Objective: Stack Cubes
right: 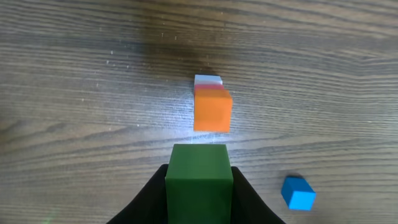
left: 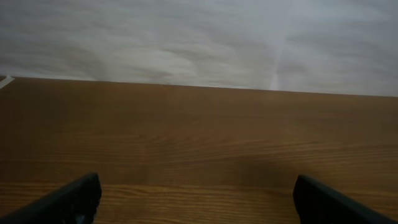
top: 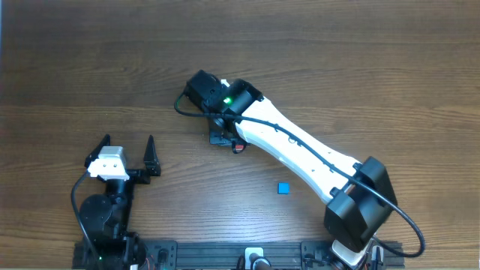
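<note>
Green cube (right: 199, 186) is clamped between the right arm's fingers (right: 151, 198), just beside an orange cube (right: 212, 111) and not touching it. The right arm (top: 300, 146) stretches diagonally from its base across the middle of the wooden counter (top: 360, 67). A blue cube (right: 298, 192) lies apart, nearer to this arm's base. The left arm's fingers (left: 68, 200) are spread wide, well above the counter, close to its own base.

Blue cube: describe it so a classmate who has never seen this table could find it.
On the wooden table, find the white right arm. On bare wood beside its forearm, on the side toward the left arm, lies the blue cube. It sits alone, unlike the green cube in the right gripper or the orange cube, stacked on others.
</note>
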Robot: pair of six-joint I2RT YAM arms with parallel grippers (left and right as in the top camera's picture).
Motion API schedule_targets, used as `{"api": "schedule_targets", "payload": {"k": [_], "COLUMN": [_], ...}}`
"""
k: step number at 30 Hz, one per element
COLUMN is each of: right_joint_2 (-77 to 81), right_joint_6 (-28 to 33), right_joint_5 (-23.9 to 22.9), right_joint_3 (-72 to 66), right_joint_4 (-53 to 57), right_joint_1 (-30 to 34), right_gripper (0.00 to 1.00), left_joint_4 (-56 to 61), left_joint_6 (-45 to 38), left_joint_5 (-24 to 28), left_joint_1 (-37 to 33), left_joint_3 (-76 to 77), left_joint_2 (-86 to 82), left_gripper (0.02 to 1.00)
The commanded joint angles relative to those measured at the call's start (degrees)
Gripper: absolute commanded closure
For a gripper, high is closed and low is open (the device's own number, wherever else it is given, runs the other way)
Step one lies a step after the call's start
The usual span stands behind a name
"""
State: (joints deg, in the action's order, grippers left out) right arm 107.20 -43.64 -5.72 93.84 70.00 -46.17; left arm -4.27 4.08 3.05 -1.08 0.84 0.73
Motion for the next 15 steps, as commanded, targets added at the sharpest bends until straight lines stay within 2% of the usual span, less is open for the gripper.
{"api": "schedule_targets", "payload": {"k": [1,15], "right_joint_2": [1.81,2.29], "right_joint_6": [-1.31,-0.35], "right_joint_5": [1.68,4.26], "right_joint_3": [0.0,-4.92], "right_joint_4": [-0.2,-4.85], "right_joint_1": [1.18,3.78], "right_gripper": [0.991,0.989], "left_joint_4": [0.17,0.17], "left_joint_6": [-0.66,-0.66], "left_joint_5": [0.35,0.35], "left_joint_1": [0.33,0.33], "left_joint_3": [-0.5,-0.5], "left_joint_2": [-0.39,-0.39], "left_gripper": [0.02,0.02]}}
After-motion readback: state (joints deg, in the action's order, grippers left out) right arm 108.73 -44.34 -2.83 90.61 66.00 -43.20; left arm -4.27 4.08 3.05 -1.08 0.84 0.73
